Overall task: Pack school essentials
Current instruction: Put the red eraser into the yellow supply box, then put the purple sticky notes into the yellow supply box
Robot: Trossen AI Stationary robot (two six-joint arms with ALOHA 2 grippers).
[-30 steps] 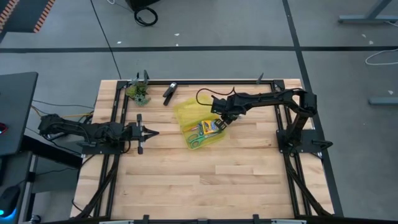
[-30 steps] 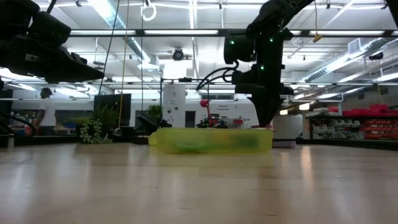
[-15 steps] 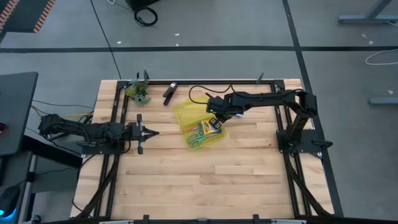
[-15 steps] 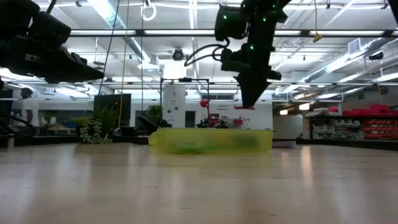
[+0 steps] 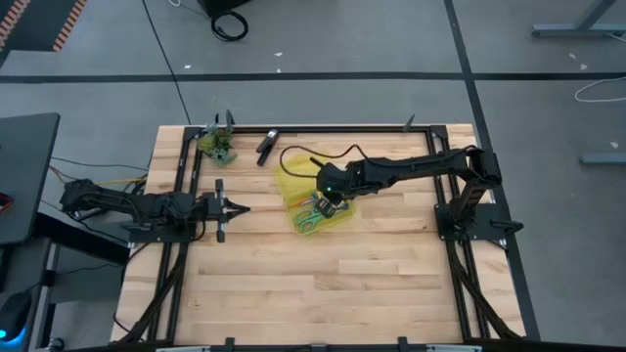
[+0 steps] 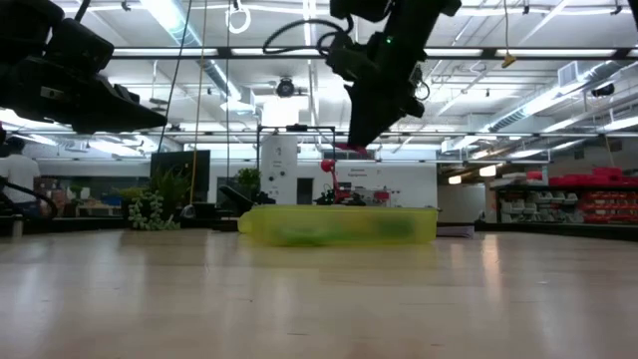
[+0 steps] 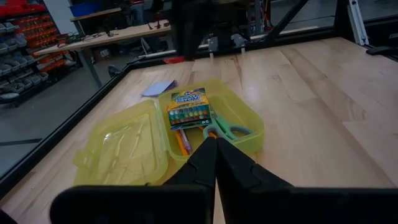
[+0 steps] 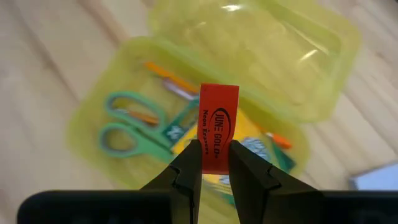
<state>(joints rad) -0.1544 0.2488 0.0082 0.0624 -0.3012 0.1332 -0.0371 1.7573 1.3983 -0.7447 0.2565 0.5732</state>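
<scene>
A yellow see-through case (image 5: 311,200) lies open on the table, its lid (image 8: 280,56) flat beside it. Inside are green-handled scissors (image 8: 134,134), a crayon box (image 7: 188,107) and orange pencils (image 8: 169,79). A pale blue notepad (image 7: 159,88) lies on the table beside the case. My right gripper (image 8: 214,163) hangs above the case, shut on a small red eraser (image 8: 217,124). My left gripper (image 7: 215,148) waits shut at the table's left side, pointing at the case. My right gripper pinches the red eraser's near end (image 8: 215,155) between its two fingertips. The fingers slant down from the table's right side. The eraser sticks out beyond the fingertips, lifted clear above the open case (image 6: 339,224).
A black clip-like object (image 5: 267,145) and a small green plant-like clump (image 5: 219,147) sit near the table's far edge, left of the case. A black cable (image 5: 303,156) loops over the far side. The near half of the wooden table (image 5: 323,284) is bare.
My right gripper has risen from table height beside the case's right end and swung toward the table's left edge, tipping as it went. It carries the red eraser, which now hangs above the case's open tray.
</scene>
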